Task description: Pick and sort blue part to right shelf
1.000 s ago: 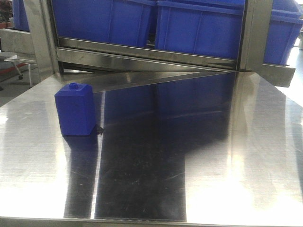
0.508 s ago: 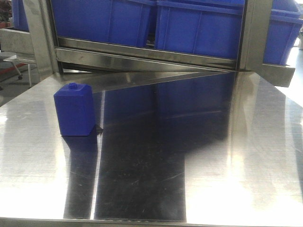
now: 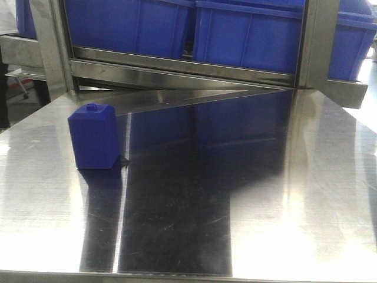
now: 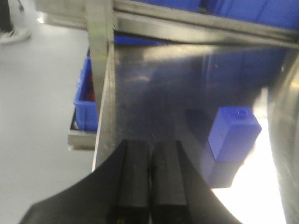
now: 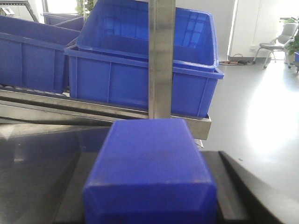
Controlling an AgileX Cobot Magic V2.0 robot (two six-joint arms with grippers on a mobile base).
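In the right wrist view a matte blue part (image 5: 149, 172) with a squarish body fills the space between my right gripper's (image 5: 151, 154) black fingers, which are shut on it; its top is hidden. Behind it stands the right shelf, a steel post (image 5: 161, 56) with large blue bins (image 5: 117, 79) on a steel rail. In the front view the shelf's bins (image 3: 247, 29) sit above the rail (image 3: 177, 66). My left gripper (image 4: 150, 145) is shut and empty, high over the table's left part. To its right stands a squat blue block with a tiny stud (image 4: 233, 133), also at the table's left (image 3: 94, 138).
The shiny steel table (image 3: 265, 206) runs up to the shelf. Its left edge (image 4: 105, 116) drops to grey floor, where a lower blue bin (image 4: 84, 100) sits on a steel ledge. A dark figure (image 3: 3, 88) stands at the far left.
The squat block and table look the same. A dark figure has come in at the far left edge of the front view.
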